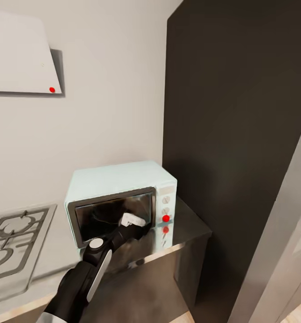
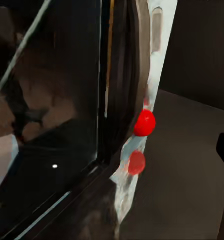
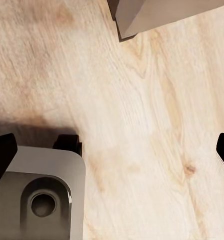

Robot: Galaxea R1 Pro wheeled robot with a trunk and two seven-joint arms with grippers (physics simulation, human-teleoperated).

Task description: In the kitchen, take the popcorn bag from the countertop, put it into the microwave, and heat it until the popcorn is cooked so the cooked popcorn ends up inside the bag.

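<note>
Head view: left gripper [image 1: 139,224], aperture untellable, is pressed at the rigid microwave [image 1: 123,197] door's glossy, likely slippery glass.

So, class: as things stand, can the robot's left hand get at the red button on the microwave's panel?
Probably yes: the left hand is at the microwave door, right beside the red button, with nothing visible between them.

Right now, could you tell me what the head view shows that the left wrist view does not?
The head view alone shows the microwave's mint top, the gas hob, the hood and the left arm reaching to the door. The left wrist view alone gives a close look along the door's edge. Both share the dark glass door, the red knob and the countertop.
</note>
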